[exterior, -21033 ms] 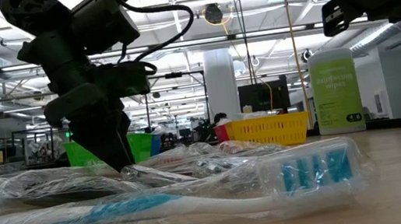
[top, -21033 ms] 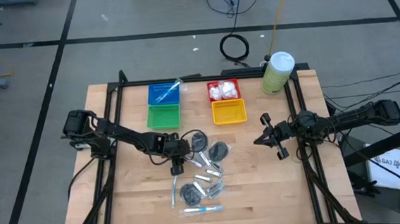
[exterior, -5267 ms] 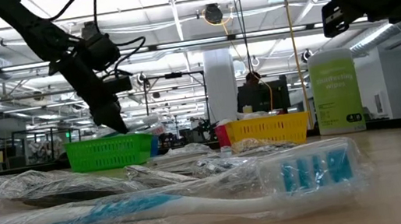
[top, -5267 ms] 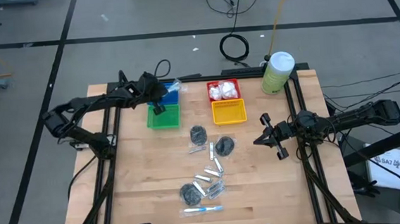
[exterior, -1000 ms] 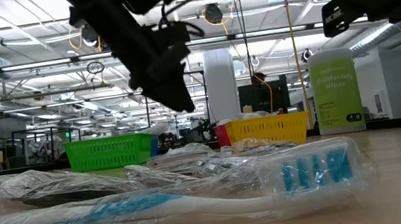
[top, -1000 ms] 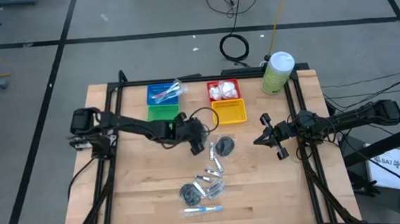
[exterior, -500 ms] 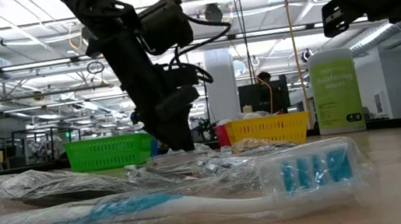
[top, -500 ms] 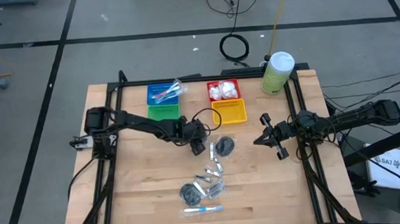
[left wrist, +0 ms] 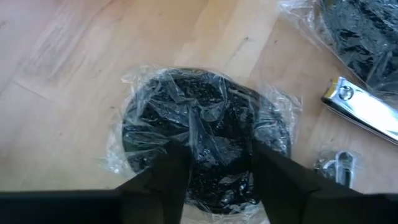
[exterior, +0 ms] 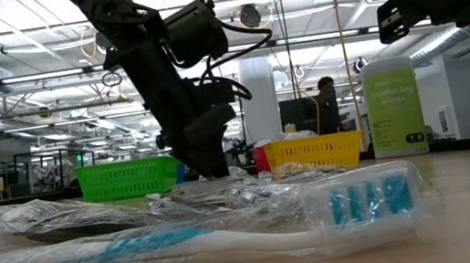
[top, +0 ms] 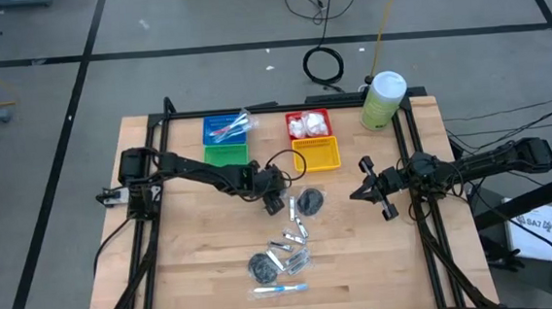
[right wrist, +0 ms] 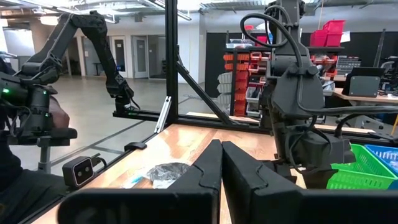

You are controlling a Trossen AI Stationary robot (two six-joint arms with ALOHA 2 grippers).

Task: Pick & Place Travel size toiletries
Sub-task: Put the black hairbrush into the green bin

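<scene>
The left tool (left wrist: 213, 171) straddles a round black disc (left wrist: 199, 134) in crinkly clear wrap on the pale wood counter (top: 196, 267), near centre; its fingers look partly open around it, possibly touching the wrap. At 3 o'clock, the right tool (top: 371, 192) hangs closed and empty.

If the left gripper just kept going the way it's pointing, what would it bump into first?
The left gripper points down at a dark round disc in crinkly clear wrap, lying on the wooden table. Its fingers straddle the disc, so it would probably meet the wrapped disc first, then the table beneath it.
</scene>
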